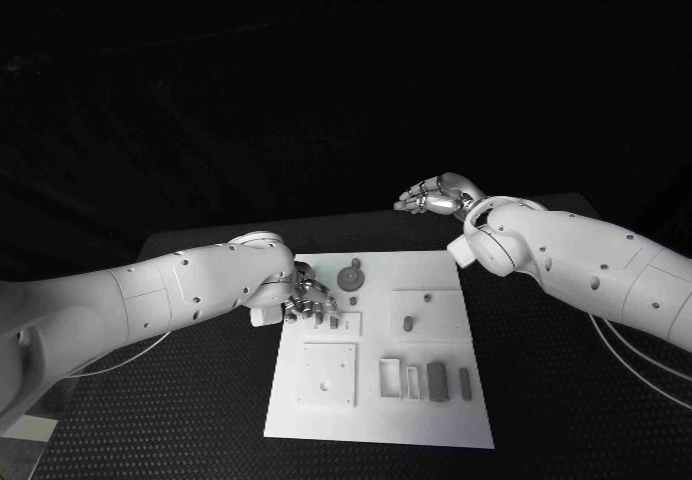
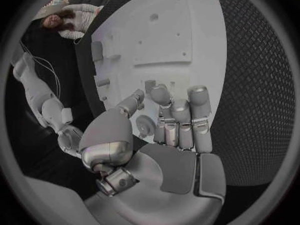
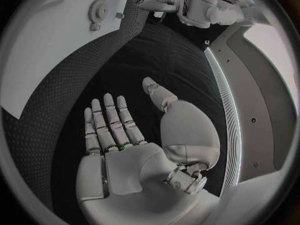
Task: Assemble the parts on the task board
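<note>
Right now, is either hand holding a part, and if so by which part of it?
Nothing is held. The left hand hovers over the task board with fingers apart and empty; the right hand is open above the black table.

Head camera looks down at task board (image 1: pixel 378 345); both wrist cameras share board, close behind palms.

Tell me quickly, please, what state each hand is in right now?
Left hand: partly open, holding nothing, over the task board.
Right hand: open, holding nothing, above the table.
</note>
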Controlling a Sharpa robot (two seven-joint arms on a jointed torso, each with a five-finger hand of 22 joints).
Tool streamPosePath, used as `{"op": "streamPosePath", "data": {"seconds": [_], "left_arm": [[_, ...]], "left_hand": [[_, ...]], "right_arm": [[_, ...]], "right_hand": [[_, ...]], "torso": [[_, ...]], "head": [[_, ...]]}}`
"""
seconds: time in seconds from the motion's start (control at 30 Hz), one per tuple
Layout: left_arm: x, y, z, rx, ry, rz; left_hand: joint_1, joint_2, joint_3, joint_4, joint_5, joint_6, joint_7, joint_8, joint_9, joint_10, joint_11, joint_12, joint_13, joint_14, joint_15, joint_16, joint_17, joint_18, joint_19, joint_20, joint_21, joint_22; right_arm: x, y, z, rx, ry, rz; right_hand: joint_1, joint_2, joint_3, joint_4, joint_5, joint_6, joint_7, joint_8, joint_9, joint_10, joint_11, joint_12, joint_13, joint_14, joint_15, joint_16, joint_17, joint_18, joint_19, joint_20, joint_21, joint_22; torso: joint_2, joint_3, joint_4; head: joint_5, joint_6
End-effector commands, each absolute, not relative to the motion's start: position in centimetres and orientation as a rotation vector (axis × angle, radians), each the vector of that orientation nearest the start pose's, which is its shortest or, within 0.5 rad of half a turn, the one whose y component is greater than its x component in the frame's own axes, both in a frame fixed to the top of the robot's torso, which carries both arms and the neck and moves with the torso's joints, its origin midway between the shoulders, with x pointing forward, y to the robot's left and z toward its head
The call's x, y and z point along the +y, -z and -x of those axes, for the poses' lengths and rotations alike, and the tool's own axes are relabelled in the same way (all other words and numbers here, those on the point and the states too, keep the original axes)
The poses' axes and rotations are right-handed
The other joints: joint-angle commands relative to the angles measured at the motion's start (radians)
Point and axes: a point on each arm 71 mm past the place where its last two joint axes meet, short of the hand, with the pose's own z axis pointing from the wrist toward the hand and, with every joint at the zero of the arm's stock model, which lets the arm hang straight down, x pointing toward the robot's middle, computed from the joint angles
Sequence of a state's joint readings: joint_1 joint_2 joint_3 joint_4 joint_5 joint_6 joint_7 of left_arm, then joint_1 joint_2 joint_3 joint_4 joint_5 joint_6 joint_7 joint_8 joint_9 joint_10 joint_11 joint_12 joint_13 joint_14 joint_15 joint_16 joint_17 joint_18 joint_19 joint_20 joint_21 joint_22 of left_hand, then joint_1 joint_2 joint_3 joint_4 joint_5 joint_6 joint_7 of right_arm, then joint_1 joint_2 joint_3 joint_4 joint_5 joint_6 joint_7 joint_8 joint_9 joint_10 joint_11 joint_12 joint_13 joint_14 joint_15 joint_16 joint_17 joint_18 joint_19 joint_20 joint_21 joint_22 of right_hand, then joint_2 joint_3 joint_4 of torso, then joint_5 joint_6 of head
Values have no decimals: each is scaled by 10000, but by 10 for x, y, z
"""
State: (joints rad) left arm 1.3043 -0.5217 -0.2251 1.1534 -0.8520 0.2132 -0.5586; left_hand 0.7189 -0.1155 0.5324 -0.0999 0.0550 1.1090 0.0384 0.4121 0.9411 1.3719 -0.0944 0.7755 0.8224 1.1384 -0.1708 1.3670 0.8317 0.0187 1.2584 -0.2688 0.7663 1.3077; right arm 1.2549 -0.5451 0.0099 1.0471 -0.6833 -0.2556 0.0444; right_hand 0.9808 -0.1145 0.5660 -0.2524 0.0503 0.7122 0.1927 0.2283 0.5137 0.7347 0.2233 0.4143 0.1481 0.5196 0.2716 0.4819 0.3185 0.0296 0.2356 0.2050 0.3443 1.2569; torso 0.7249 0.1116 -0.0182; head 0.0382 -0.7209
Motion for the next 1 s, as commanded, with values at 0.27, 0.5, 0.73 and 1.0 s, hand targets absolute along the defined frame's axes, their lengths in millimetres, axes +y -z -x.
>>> {"op": "streamPosePath", "data": {"seconds": [0.27, 0.5, 0.73, 1.0], "left_arm": [[193, 202, -540, 23099, 4604, 4362], [221, 165, -555, 21012, 4490, 4543], [234, 158, -570, 19630, 3972, 4049], [232, 162, -582, 18405, 3809, 3514]], "left_hand": [[905, 261, 235, -683, 80, -1023, 359, -1385, -858, -1535, 583, -731, -546, -1061, 297, -801, -572, 424, -813, 273, -790, -158], [2342, 17, 728, -1268, 101, -1682, 1019, -1836, -1600, -2355, 1336, -3150, -2255, -1763, 1327, -3175, -2004, 331, -1757, 1257, -2900, -1667], [3055, -145, 687, -1340, 144, -1978, 1157, -1941, -2164, -2478, 1698, -4730, -3217, -1750, 1657, -4207, -2377, 405, -1811, 1630, -3826, -2412], [3146, -513, 559, -1114, 76, -2203, 1234, -1978, -2514, -2495, 1860, -5355, -3658, -1685, 1736, -4525, -2365, 436, -1743, 1728, -4119, -2629]], "right_arm": [[-205, 173, -583, 16609, -9647, -5944], [-211, 172, -583, 16533, -9595, -5963], [-213, 171, -583, 16408, -9639, -5919], [-215, 172, -582, 16347, -9657, -5913]], "right_hand": [[38, 62, -60, 18, -19, -68, 458, 53, -13, -40, 54, -46, -15, -48, 9, -49, -11, -122, -59, -13, -44, 23], [39, 66, -60, 18, -19, -66, 458, 56, -15, -37, 54, -44, -20, -48, 9, -45, -11, -121, -60, -13, -45, 28], [39, 71, -60, 21, -19, -64, 458, 60, -17, -35, 54, -41, -25, -48, 8, -42, -11, -120, -59, -13, -45, 33], [40, 88, -58, 26, -19, -60, 458, 66, -21, -30, 53, -36, -34, -44, 7, -32, -10, -115, -52, -14, -43, 42]], "torso": [[-11, -8, 23], [-4, -2, 23], [15, -2, 13], [34, 6, -30]], "head": [[-27, 257], [10, 379], [47, 455], [70, 533]]}}
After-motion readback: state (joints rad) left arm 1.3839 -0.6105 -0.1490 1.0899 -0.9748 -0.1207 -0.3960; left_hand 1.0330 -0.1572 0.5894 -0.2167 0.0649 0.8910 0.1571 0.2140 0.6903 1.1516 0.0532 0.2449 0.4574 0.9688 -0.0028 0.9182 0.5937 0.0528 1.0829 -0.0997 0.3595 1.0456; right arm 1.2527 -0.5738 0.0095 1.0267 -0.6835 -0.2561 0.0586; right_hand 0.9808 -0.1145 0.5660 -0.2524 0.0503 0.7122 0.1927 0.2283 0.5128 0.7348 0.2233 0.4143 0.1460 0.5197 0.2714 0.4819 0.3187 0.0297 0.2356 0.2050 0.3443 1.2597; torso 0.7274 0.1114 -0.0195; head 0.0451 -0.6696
